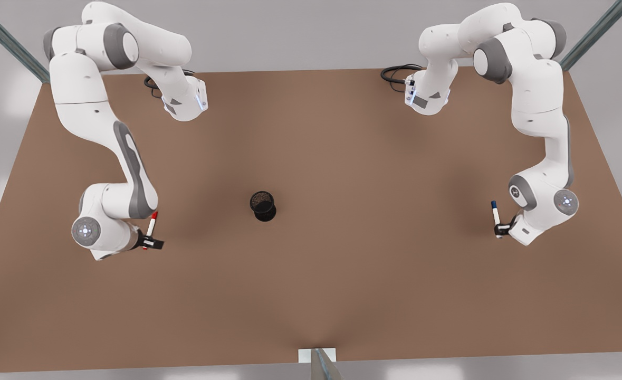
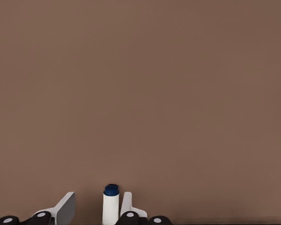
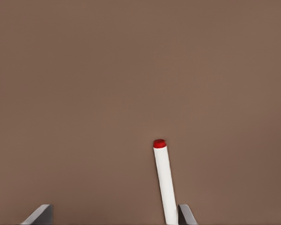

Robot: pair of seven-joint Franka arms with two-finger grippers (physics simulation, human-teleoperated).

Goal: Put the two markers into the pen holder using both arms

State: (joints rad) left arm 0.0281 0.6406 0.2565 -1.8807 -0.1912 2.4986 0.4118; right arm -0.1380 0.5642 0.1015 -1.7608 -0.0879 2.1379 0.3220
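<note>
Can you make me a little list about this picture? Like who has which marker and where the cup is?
red marker: between the right gripper's fingers, at the front view's left
blue marker: between the left gripper's fingers, at the front view's right
grip: both grippers open, not closed on the markers yet
pen holder: upright mid-table, between the arms, no marker inside
table: brown
task: neither marker in the holder yet

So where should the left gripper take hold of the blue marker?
Probably on the white barrel of the blue marker, near the end away from the cap, coming from the front view's right. The barrel is thin and straight, and the open left gripper straddles it there.
</note>
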